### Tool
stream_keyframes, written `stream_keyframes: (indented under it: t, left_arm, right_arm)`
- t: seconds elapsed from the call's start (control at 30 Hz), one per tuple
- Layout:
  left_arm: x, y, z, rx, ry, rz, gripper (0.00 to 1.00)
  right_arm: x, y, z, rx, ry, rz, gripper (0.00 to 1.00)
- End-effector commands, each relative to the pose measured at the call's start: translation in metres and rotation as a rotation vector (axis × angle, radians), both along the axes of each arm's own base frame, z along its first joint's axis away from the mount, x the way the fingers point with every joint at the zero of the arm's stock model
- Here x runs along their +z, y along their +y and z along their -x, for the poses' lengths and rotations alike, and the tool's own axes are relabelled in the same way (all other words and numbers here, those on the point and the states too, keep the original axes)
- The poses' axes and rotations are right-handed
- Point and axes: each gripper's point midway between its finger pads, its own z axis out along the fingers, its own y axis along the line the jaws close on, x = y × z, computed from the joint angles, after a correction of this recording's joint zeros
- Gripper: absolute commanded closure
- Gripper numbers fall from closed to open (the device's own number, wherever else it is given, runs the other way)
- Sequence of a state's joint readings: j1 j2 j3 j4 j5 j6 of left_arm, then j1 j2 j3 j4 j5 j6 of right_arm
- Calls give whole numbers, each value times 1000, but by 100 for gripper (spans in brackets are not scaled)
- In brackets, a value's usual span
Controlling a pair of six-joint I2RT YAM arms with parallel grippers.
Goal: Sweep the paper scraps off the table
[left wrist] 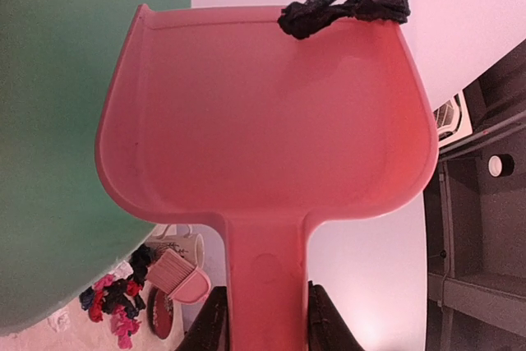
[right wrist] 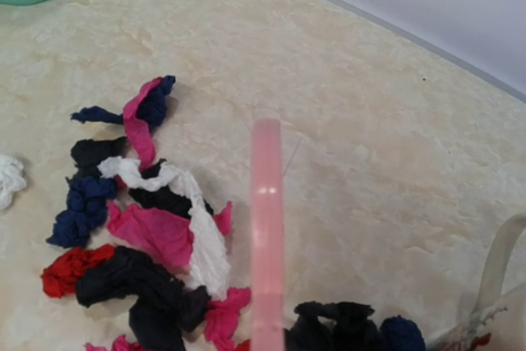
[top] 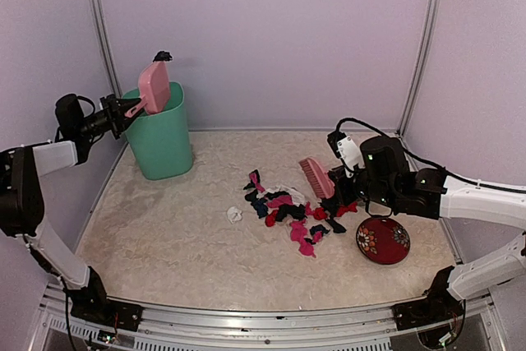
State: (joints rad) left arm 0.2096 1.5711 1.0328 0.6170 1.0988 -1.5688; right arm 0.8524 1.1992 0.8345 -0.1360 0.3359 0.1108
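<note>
The paper scraps [top: 288, 207] lie in a loose pile of black, magenta, red, white and dark blue bits at mid table [top: 164, 236]; one white scrap [top: 234, 214] lies apart to the left. They also show in the right wrist view [right wrist: 156, 236]. My left gripper [top: 123, 108] is shut on the handle of a pink dustpan [top: 154, 88], held tilted up over a green bin [top: 160, 137]. A black scrap [left wrist: 341, 12] clings to the pan's far rim. My right gripper [top: 341, 185] is shut on a pink brush [top: 316, 177] at the pile's right edge; its fingers are hidden in the wrist view.
A red patterned plate [top: 383, 241] lies on the table in front of the right arm. A white mug [left wrist: 177, 244] stands near the brush and is mostly hidden in the top view. Pale walls close in the back and both sides.
</note>
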Motion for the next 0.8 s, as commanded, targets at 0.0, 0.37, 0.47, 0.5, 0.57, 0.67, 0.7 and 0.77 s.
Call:
stream_keyframes:
  t: [0.0, 0.37, 0.47, 0.5, 0.57, 0.67, 0.7, 0.77]
  left_arm:
    - [18, -2, 3, -29, -60, 67, 100]
    - [18, -8, 6, -38, -66, 104, 100]
    - [10, 14, -4, 29, -47, 56, 100]
    - [11, 25, -4, 62, -48, 95, 100]
    - [18, 7, 2, 1, -74, 130, 100]
    - [20, 23, -8, 54, -65, 47, 100]
    - [18, 43, -10, 117, -50, 48, 100]
    - [27, 30, -3, 74, -81, 76, 100]
  right_arm:
    - [10, 1, -2, -6, -22, -51, 100]
    - [10, 1, -2, -4, -16, -46, 100]
    - [10, 3, -3, -2, -15, -44, 100]
    - [10, 4, -3, -1, -14, -44, 100]
    - [8, 5, -4, 4, -7, -41, 100]
    - [7, 7, -5, 7, -1, -35, 100]
    - [8, 8, -5, 6, -3, -37, 100]
    - [7, 8, -5, 7, -1, -40, 100]
